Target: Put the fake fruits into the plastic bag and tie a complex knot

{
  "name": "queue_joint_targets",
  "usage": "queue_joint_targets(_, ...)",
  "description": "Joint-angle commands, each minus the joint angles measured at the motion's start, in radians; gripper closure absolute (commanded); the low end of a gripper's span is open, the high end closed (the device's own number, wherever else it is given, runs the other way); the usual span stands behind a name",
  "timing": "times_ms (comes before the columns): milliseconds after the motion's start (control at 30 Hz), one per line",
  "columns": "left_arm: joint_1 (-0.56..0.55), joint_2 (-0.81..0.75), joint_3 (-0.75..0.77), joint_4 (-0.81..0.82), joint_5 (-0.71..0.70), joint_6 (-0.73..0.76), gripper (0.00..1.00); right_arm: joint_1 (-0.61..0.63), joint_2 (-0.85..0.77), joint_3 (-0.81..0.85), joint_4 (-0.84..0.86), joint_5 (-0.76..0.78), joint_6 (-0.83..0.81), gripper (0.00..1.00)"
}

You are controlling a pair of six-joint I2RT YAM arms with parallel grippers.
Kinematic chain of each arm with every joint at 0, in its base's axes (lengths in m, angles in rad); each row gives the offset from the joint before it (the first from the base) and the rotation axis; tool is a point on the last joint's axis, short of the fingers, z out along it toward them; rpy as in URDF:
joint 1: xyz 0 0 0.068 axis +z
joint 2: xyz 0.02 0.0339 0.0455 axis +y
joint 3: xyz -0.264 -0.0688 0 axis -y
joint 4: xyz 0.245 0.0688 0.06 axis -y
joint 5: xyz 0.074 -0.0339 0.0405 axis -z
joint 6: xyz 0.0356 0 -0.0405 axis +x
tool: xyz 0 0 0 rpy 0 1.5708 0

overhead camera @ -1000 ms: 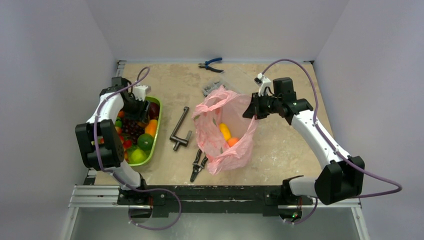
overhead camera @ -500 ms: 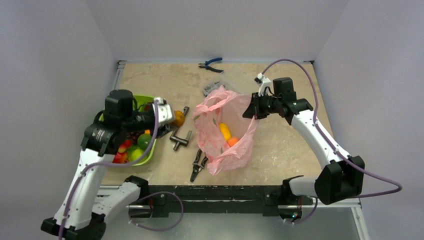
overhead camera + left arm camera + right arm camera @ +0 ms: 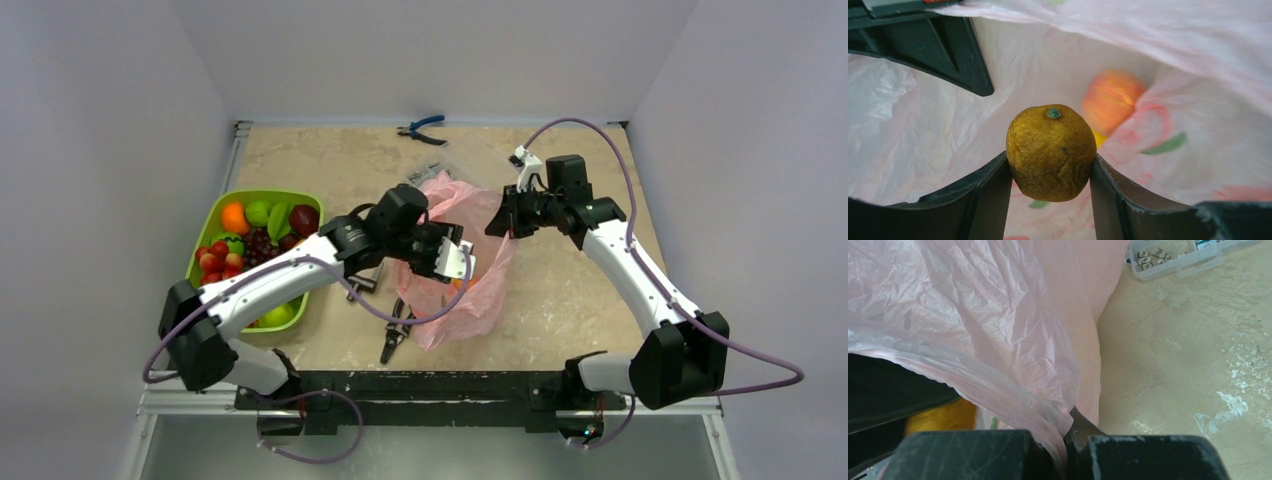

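The pink plastic bag [image 3: 470, 290] stands open at the table's middle. My right gripper [image 3: 506, 222] is shut on the bag's right rim [image 3: 1048, 405] and holds it up. My left gripper [image 3: 452, 258] reaches into the bag's mouth, shut on a small mustard-coloured fruit [image 3: 1051, 152] held above the bag's inside [image 3: 923, 140]. A peach-coloured fruit [image 3: 1110, 100] and a bit of a yellow one lie inside the bag below it. More fake fruits [image 3: 250, 240] fill the lime-green tray [image 3: 208, 222] at the left. No knot shows.
A black T-handle tool [image 3: 362, 282] and black pliers [image 3: 396, 330] lie between the tray and the bag, partly under my left arm. Blue-handled pliers [image 3: 422, 128] lie at the far edge. A clear box of small parts [image 3: 1173, 257] sits behind the bag.
My left arm has swung from the tray to the right, carrying the mustard-coloured fruit over the tools and into the bag's mouth. The right arm has not moved.
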Motion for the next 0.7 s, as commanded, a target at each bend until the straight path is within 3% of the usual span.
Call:
queue_joint_targets(0,-0.006,0.133,0.005,0.29,-0.16,0.108,0.66,0.0,-0.002,0.025,0.026,-0.016,0.007,1.0)
queue_joint_targets(100,0.009,0.213,-0.045,0.398,-0.198,0.197,0.61,0.001,0.001,0.028,0.018,-0.017,0.008,1.0)
queue_joint_targets(200,0.03,0.266,-0.068,0.432,-0.188,0.218,0.45,0.001,0.004,0.031,0.013,-0.013,0.004,1.0)
queue_joint_targets(367,0.053,0.231,-0.011,0.331,-0.103,0.129,0.19,0.001,0.006,0.029,0.016,-0.018,-0.003,1.0)
queue_joint_targets(467,0.053,0.2,0.104,0.191,-0.044,0.001,0.01,0.001,0.009,0.022,0.022,-0.023,-0.004,1.0)
queue_joint_targets(667,0.051,0.105,0.255,0.007,0.097,-0.187,0.0,0.001,0.008,0.027,0.041,-0.041,0.011,1.0)
